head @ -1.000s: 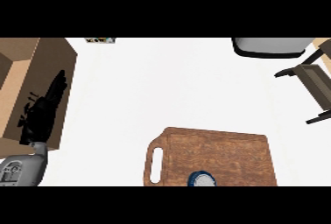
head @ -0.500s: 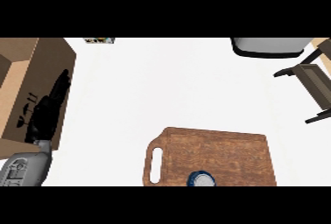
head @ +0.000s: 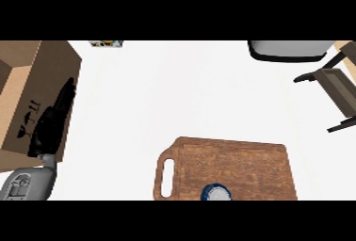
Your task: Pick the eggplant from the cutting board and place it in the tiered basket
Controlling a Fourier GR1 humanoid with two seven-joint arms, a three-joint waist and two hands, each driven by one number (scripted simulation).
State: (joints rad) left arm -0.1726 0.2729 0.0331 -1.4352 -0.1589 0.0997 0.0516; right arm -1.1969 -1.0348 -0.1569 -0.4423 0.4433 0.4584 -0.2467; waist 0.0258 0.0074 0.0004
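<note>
The eggplant (head: pixel 217 193) is showing only as a small rounded shape, dark blue at the rim and pale in the middle, sitting at the near edge of the cutting board (head: pixel 236 157) and partly cut off by the view (I am taking it for the eggplant, and its long axis cannot be told from here). The board is lying flat on the white counter (head: pixel 181 94), its handle slot facing left. From the eggplant, the left hand (head: pixel 52 123) is lying well apart to the left and farther away, resting at the view's left edge over a brown box (head: pixel 24 89), its fingers pointing straight away and grasping nothing. The right hand is not showing at all, so which hand is nearer cannot be settled. The tiered basket (head: pixel 335 87) is standing far and to the right of the board, half out of view, beside a pale dark-rimmed vessel (head: pixel 288 49). Bare counter is lying between board and basket, so the carry is looking unobstructed.
</note>
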